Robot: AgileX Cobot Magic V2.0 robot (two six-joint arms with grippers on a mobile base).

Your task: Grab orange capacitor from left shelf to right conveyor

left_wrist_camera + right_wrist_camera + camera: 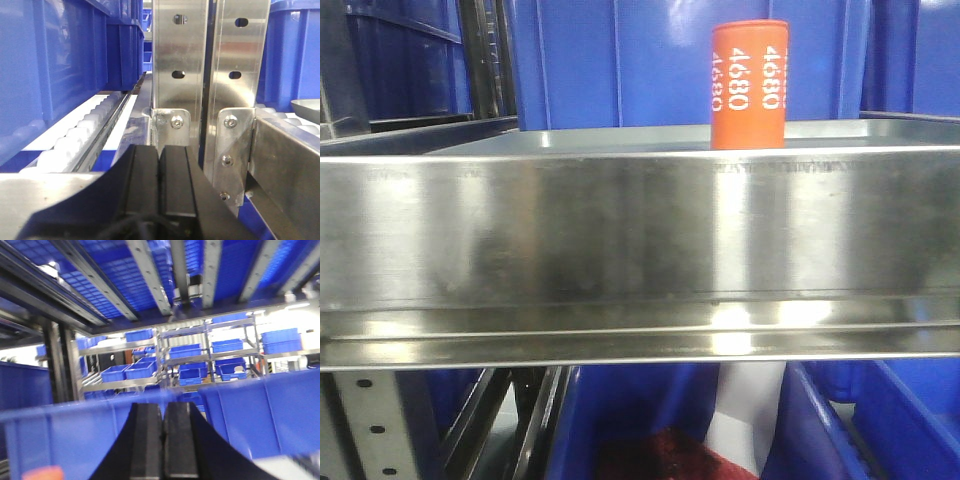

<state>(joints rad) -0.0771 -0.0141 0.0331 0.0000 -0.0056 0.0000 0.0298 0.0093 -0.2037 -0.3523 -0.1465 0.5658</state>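
Blue bins (620,60) back the left shelf (570,140), its lip (620,230) fronting the orange capacitor (748,85); left gripper (160,151), right gripper (163,409) closed, empty.

Orange capacitor (749,85) has got white 4680 repeating down its side. Left shelf (640,240) is shiny silver brushed steel. Bins (610,60) behind it are solid blue. Left gripper (160,150) and right gripper (163,407) are both plain black.
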